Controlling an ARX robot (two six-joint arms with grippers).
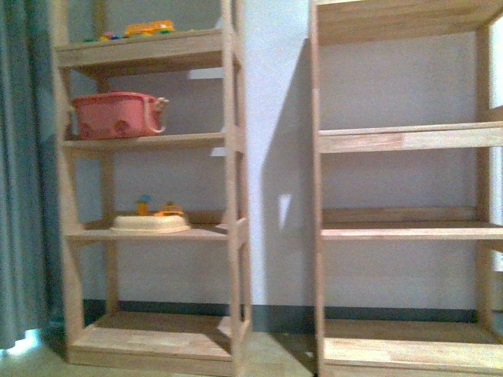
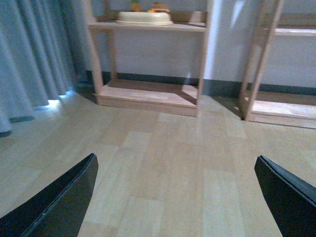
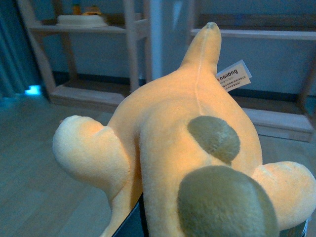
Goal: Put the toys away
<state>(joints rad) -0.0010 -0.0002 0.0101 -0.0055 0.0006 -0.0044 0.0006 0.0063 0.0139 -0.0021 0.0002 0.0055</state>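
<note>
The plush toy (image 3: 168,133) is soft & fuzzy, orange-yellow, w/ a fat round body & a thin seam down the middle. It has 2 dull brown-green round pads, one big & close to the cam, one smaller above it. A pale stubby paw sticks out on each side, & one pointy bit sticks up at the far end. A small white paper tag (image 3: 233,75) w/ tiny writing hangs next to that bit. The toy shows only in the R wrist view, very close to the cam. It is up off the floor (image 2: 163,148), in front of the shelves & not on any shelf. The R gripper (image 3: 212,229) is mostly hid under it. Only dark bits show at the toy's sides, so it seems to pinch the toy. The L gripper (image 2: 175,158) hangs low over the bare floor w/ its black fingers (image 2: 64,197) spread wide, nothing between them. Further out, 2 wood shelf racks stand by the wall (image 1: 275,118). The left rack (image 1: 149,141) has bright little toys (image 1: 149,28) on top, a pink basket (image 1: 118,115) below, then a cream tray (image 1: 149,223) w/ small orange bits on it. The right rack (image 1: 409,137) stands beside it. A blue-grey curtain (image 1: 27,173) hangs just left of the left rack.
</note>
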